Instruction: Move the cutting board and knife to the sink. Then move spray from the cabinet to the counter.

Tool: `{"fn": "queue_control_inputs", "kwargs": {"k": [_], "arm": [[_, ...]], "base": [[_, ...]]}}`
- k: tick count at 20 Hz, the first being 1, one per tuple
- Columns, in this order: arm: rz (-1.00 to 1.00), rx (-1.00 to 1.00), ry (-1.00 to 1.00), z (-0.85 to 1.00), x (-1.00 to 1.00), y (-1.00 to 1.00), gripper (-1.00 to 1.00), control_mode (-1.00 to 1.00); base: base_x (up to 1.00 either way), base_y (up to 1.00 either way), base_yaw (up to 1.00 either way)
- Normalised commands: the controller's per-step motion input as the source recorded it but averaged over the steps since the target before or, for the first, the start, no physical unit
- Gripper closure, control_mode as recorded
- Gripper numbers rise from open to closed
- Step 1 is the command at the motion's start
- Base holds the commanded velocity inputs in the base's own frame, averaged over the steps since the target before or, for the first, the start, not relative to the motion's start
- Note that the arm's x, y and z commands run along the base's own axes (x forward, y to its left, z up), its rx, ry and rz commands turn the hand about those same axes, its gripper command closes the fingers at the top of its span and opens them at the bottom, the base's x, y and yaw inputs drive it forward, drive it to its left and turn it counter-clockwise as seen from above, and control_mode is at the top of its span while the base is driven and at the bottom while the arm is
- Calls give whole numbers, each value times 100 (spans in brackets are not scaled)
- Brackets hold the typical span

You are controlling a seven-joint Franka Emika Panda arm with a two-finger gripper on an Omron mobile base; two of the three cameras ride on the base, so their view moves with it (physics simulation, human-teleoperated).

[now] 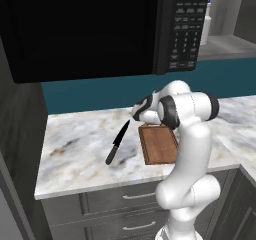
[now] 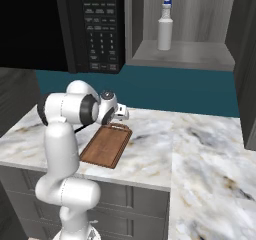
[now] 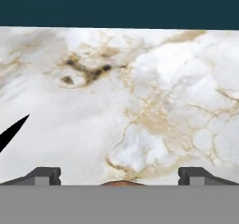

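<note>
We see the end effector [image 3: 119, 176] wide open and empty above the surface [image 3: 154, 101]. The cutting board [image 2: 106, 146] lies near the front edge, the knife [image 1: 116, 143] beside it, apart. Spray [image 2: 165, 28] stands in the cabinet [image 2: 200, 54]. Microwave [image 2: 100, 29] writing is unreadable.

Even, soft rendered light; the counter [image 2: 200, 149] is bright, the microwave [image 1: 80, 29] front nearly black. Edges look coarse and slightly pixelated.

One cutting board [image 1: 159, 144] at centre frame; one knife [image 1: 117, 143] left of centre; one spray [image 2: 165, 28] at upper centre; one microwave [image 2: 102, 26] at upper left; one marble tabletop [image 2: 200, 149] across the lower frame.
</note>
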Motion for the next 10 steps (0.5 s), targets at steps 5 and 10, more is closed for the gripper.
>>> {"fn": "queue_control_inputs", "kwargs": {"k": [5, 10], "arm": [[0, 0, 0, -12, 25, 0, -100, -100], [0, 0, 0, -16, 13, 0, -100, -100]], "base": [[0, 0, 0], [0, 0, 0]]}}
